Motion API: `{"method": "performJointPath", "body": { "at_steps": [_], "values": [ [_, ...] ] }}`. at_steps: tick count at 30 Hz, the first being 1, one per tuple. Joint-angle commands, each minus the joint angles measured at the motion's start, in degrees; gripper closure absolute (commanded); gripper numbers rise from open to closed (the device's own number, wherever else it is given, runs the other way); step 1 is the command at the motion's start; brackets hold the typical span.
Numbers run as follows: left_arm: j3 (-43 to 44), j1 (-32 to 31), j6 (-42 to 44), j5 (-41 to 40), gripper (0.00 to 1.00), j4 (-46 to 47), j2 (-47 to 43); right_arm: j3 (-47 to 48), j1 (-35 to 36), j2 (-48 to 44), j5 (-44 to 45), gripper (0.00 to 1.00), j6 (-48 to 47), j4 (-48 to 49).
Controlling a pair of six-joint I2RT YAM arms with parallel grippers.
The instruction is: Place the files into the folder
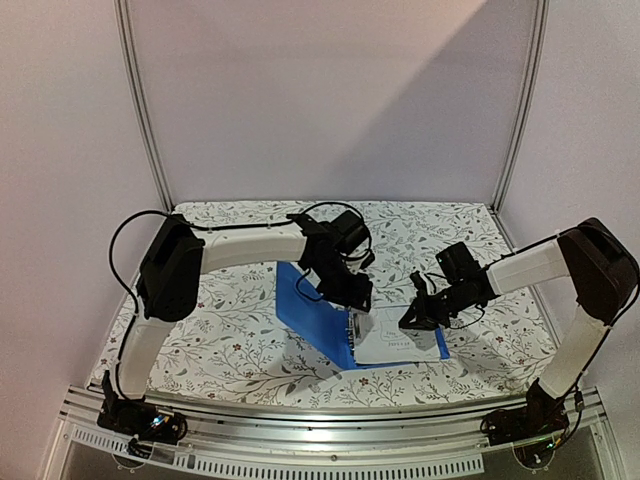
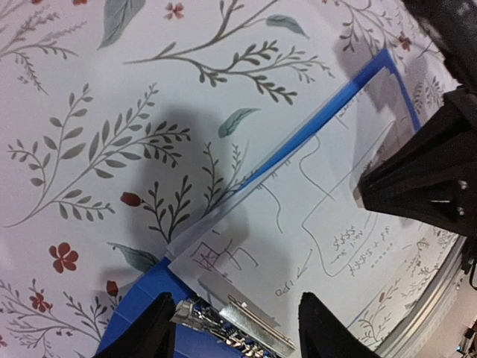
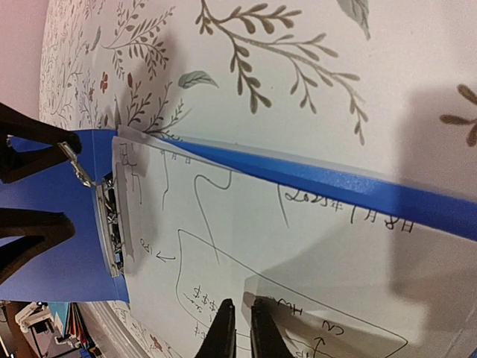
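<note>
At the centre of the floral worktop [image 1: 230, 300] lies the blue folder [image 1: 305, 310], opened; the files [image 1: 400, 340] rest on its cover at 3 o'clock of the metal rings [image 3: 110, 224], while the other cover rises toward 10 o'clock; the left tool [image 1: 355, 298] hovers above the rings, jaws released, nothing between them; the right tool [image 1: 410, 320], at 3 o'clock of the left, is closed on nothing, its tips down on the flat files.
</note>
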Motion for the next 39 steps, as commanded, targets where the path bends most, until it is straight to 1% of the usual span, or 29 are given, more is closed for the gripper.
{"method": "performJointPath", "body": {
  "at_steps": [1, 5, 14, 18, 23, 27, 32, 36, 39],
  "values": [
    [-2.52, -0.81, -0.63, 1.27, 0.44, 2.96, -4.78, -0.88, 0.47, 1.72, 0.81, 0.92, 0.28, -0.13],
    [-4.67, -1.18, -1.21, 3.85, 0.45, 3.95, -5.60, -0.88, 0.46, 1.74, 0.80, 0.92, 0.29, -0.27],
    [-11.27, -2.87, -3.79, 6.26, 0.47, 8.56, -9.26, -0.81, 0.55, 1.34, 0.80, 0.92, 0.36, -0.09],
    [-10.67, -3.45, -4.45, 5.36, 0.47, 8.50, -9.91, -0.71, 0.95, 0.78, 0.59, 0.91, 0.48, 0.46],
    [-5.92, -3.47, -4.32, 0.77, 0.48, 5.70, -10.61, -0.81, 2.02, -1.52, -0.41, 0.88, 0.76, 1.83],
    [-4.49, -3.39, -5.02, -6.22, 0.45, 4.57, -12.32, 0.29, 3.93, -5.03, -0.01, 0.79, 1.24, 1.73],
    [-7.19, -1.80, -8.67, -13.82, 0.44, 5.62, -15.99, 3.61, 7.56, -8.60, 2.54, 0.65, 3.24, -0.51],
    [-11.04, -1.35, -10.60, -17.09, 0.44, 7.45, -17.68, 5.39, 10.96, -7.09, 1.16, 0.63, 9.01, 0.94],
    [-13.01, -1.35, -13.10, -18.59, 0.48, 7.45, -17.72, 6.48, 13.26, -3.57, -1.48, 0.63, 13.32, 4.19]
  ]
}}
